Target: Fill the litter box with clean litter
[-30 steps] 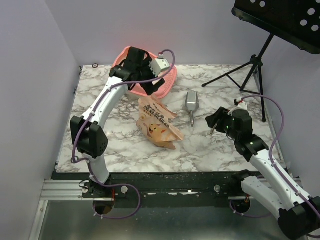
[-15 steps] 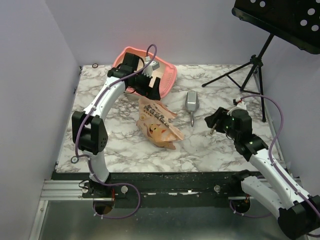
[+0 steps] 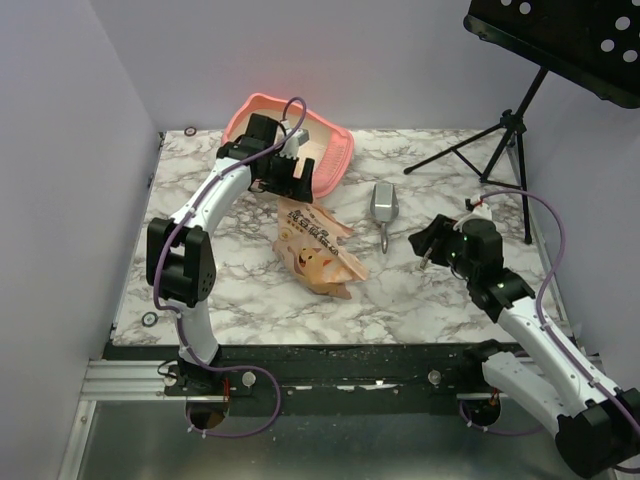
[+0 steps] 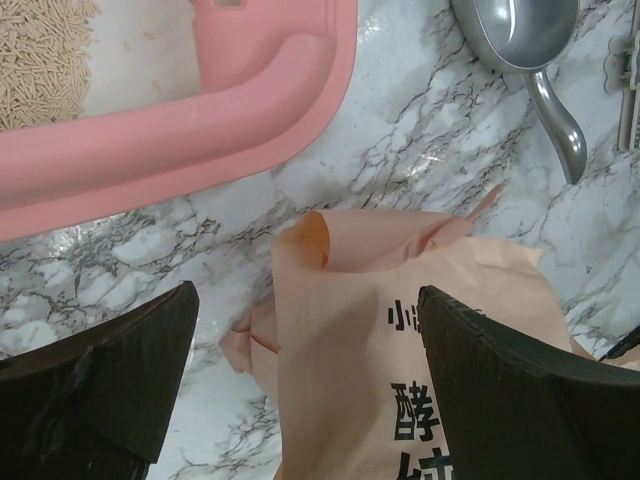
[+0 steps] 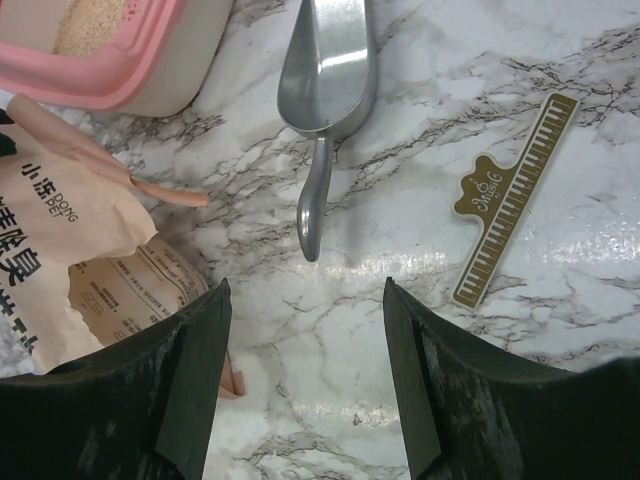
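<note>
The left claw (image 4: 310,400) is hanging open, its two fingers wide apart, right over the upper end of the bag (image 4: 400,330). The bag is lying flat on the desk (image 3: 420,300). Its long axis is running from the box (image 4: 200,140) toward the near edge, and its crumpled top is pointing at the pink rim, near it but not touching. The box is sitting at the far left of the desk, and some litter (image 4: 40,60) is lying in one corner of it. The right claw (image 5: 300,390) is open too, holding nothing, and the scoop (image 5: 330,70) is lying before it, handle toward it. I am judging the left arm nearer to bag and box.
</note>
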Action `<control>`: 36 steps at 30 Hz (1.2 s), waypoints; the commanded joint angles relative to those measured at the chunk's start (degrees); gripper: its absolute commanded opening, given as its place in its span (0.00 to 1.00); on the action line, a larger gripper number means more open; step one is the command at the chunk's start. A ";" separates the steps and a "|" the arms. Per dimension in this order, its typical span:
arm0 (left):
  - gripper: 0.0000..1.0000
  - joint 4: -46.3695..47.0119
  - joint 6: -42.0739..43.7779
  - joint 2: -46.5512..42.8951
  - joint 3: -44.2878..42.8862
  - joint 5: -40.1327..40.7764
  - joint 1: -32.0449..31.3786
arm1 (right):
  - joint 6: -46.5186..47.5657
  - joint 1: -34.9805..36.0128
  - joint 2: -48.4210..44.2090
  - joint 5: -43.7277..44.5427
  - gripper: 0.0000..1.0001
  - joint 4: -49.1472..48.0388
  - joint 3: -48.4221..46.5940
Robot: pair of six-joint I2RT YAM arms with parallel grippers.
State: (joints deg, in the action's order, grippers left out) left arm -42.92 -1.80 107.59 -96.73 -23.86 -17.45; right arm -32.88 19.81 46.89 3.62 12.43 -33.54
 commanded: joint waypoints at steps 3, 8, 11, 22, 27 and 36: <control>0.99 0.21 -0.31 -1.42 0.93 -9.25 0.49 | 0.80 0.31 1.45 -1.16 0.70 -1.79 0.58; 0.99 0.20 -0.04 -0.10 1.72 -17.44 0.58 | 1.07 0.31 1.01 -1.60 0.70 -1.53 0.32; 0.94 0.38 0.05 -0.01 2.07 -20.78 0.84 | 1.16 0.31 0.74 -1.59 0.70 -1.26 0.23; 0.23 4.76 -1.36 -4.57 7.25 -25.45 1.72 | 2.64 0.31 -0.23 -5.27 0.69 -1.08 -2.23; 0.04 16.35 -5.92 -9.93 15.85 -28.00 1.72 | 8.44 0.49 2.84 -11.51 0.68 -3.90 -5.56; 0.00 64.00 -22.95 -26.54 42.29 -31.16 1.46 | 17.32 3.21 11.53 -25.84 0.68 -16.37 -14.35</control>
State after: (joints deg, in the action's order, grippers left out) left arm -12.51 -11.68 89.97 -67.11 -49.41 -15.40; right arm -22.04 21.56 53.78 -13.96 3.73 -41.98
